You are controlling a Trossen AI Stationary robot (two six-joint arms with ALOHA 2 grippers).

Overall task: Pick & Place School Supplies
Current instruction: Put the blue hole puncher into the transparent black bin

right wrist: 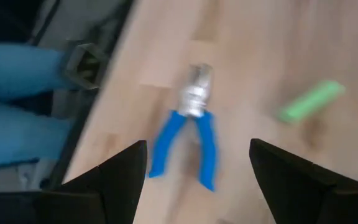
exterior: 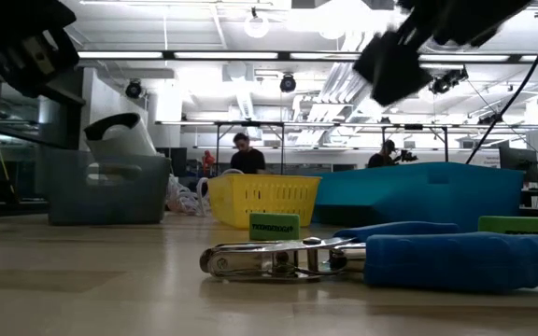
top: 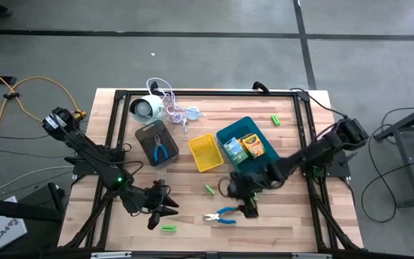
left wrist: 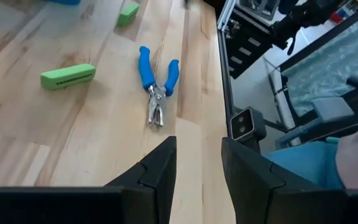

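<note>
Blue-handled pliers (top: 221,216) lie flat on the wooden table near its front edge, jaws toward the left; they also show in the low view (exterior: 344,261). My right gripper (right wrist: 197,174) hovers open just above their handles (right wrist: 188,140). My left gripper (left wrist: 197,168) is open and empty to the pliers' left, pointing toward them (left wrist: 157,81). One green block (top: 167,229) lies by the left gripper, another (top: 210,189) sits nearer mid-table, and a third (top: 275,119) lies far right. A second pair of pliers (top: 161,149) rests in the grey tray (top: 144,138).
A yellow tray (top: 205,152) and a blue tray (top: 230,132) holding green and orange boxes (top: 247,146) stand mid-table. A white round device (top: 146,108) with its cord sits at the far left. A black frame (top: 207,93) rims the table. People show in the room behind.
</note>
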